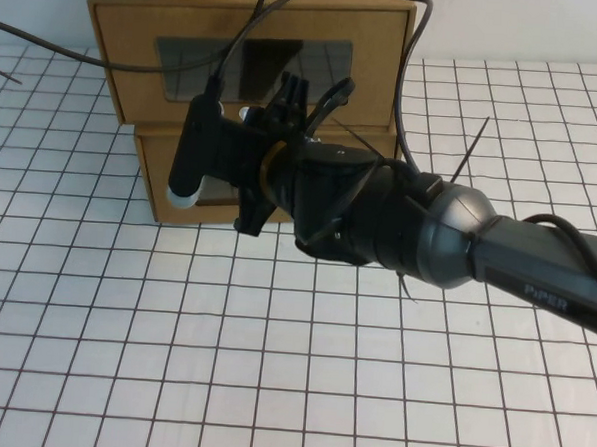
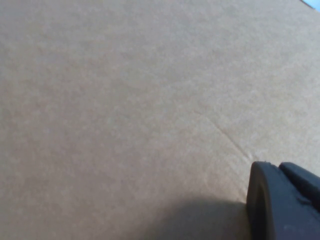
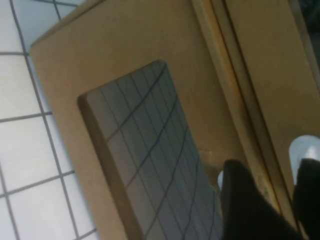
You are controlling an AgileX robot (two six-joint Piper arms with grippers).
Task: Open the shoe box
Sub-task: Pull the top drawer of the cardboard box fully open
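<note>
The white gridded table (image 1: 271,362) lies nearest the high camera. Over it the right arm (image 1: 537,266) reaches in from the robot's right and angles toward the far left. Its dark wrist covers much of the lower shoe box (image 1: 156,176).

The right gripper (image 1: 294,88) is at the front of the stacked boxes, around the line where one sits on the other. In the right wrist view its two dark fingers (image 3: 245,200) stand apart. Bare cardboard and the seam between the boxes show in the gap. The pincer is spread and nothing is caught in it.

That same view shows a box front with a grey window (image 3: 145,150) reflecting the grid. Which box this front belongs to cannot be told.

Beyond the gripper, the upper shoe box (image 1: 128,34) rests offset to the left on the lower one. Both stand at the far edge of the table, left of centre. The upper box's windowed front (image 1: 202,63) sits flush with its shell. A black cable (image 1: 399,109) curves down past the boxes' right side.

The left gripper (image 2: 280,200) shows only as a dark corner in the left wrist view. It is close against a plain cardboard surface (image 2: 125,100). Whether it is wide or narrow cannot be told.
</note>
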